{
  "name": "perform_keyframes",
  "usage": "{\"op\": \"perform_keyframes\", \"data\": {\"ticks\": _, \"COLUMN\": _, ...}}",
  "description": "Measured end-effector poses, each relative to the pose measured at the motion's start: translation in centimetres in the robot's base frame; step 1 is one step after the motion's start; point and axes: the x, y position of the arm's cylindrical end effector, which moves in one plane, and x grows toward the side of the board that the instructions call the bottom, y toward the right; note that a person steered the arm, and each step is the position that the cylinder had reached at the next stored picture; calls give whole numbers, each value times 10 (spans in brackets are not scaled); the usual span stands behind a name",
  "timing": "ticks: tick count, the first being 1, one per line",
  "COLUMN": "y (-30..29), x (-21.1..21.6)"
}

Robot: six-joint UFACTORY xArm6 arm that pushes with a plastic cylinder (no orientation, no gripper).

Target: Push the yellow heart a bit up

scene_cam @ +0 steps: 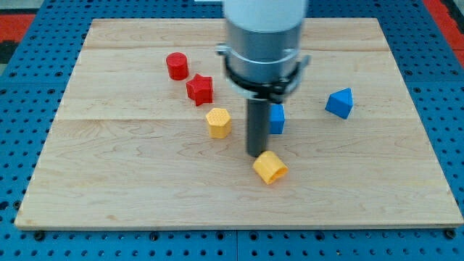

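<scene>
The arm carries no jaws, only a dark rod, so there is nothing to stand apart or clamp. My tip point(255, 154) rests on the wooden surface point(109, 181), just at the upper-left edge of the yellow heart point(270, 167); whether it is touching the block or only beside it I cannot tell.

Taking the yellow heart as the landmark: the yellow hexagon-like block point(218, 122) lies up and to the view's left of it, the red star point(200, 89) and red cylinder point(177, 66) farther in the same direction. A blue block point(277, 119), half hidden by the rod, sits straight above it, and another blue block point(339, 103) lies up and to the view's right.

As a judgement, the push upward looks not yet done. My tip stands on the upper side of the heart, the wrong side for driving it toward the view's top. What seems left is to bring the tip round below the heart, then nudge it up a little, stopping short of the blue block above.
</scene>
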Motion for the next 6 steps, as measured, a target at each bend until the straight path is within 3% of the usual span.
{"op": "perform_keyframes", "data": {"ticks": 1, "y": 90, "x": -8}}
{"op": "perform_keyframes", "data": {"ticks": 2, "y": 117, "x": -19}}
{"op": "perform_keyframes", "data": {"ticks": 3, "y": 131, "x": 12}}
{"op": "perform_keyframes", "data": {"ticks": 4, "y": 76, "x": 47}}
{"op": "perform_keyframes", "data": {"ticks": 6, "y": 10, "x": 52}}
